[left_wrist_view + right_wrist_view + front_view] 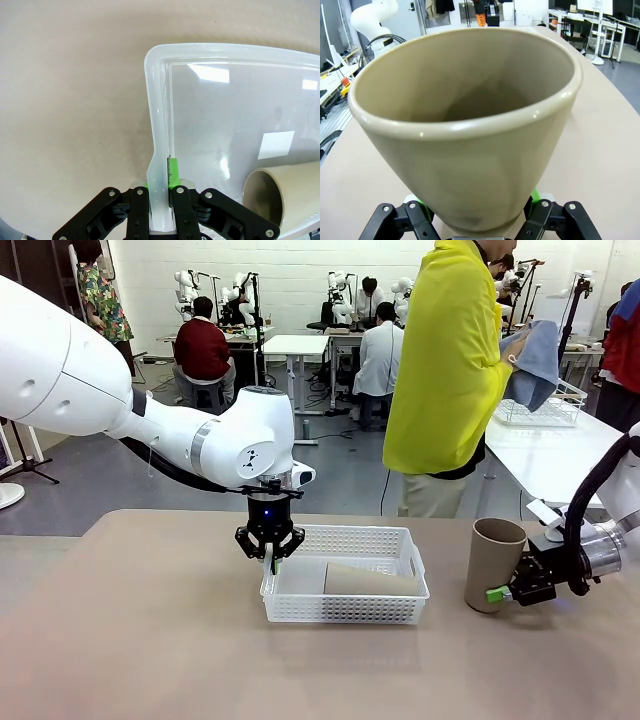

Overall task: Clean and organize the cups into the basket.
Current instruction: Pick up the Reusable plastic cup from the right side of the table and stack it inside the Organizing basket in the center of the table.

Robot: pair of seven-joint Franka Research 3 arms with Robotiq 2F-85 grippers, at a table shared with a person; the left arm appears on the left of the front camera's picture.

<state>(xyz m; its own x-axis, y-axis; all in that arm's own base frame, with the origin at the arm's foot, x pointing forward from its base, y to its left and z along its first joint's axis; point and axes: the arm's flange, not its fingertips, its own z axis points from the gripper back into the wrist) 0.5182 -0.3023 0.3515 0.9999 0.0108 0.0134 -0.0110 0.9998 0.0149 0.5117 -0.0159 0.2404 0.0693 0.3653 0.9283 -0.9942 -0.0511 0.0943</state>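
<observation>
The white mesh basket (400, 538) sits mid-table with one tan cup (368, 580) lying on its side inside. My left gripper (272, 558) is shut on the basket's left rim (159, 115), one green pad (173, 172) inside the wall. That lying cup's open mouth (280, 200) shows at the lower right of the left wrist view. To the basket's right, another tan cup (494, 562) stands upright, leaning slightly. My right gripper (496, 592) is shut around its base. Seen from the right wrist, this cup (470, 140) sits between my right gripper's (476, 212) green pads.
A person in a yellow top (450, 360) stands at the far side, holding a blue cloth (530, 360). Behind, a white table carries a wire basket (545, 412). Bare tan tabletop (150, 640) spreads in front of and left of the basket.
</observation>
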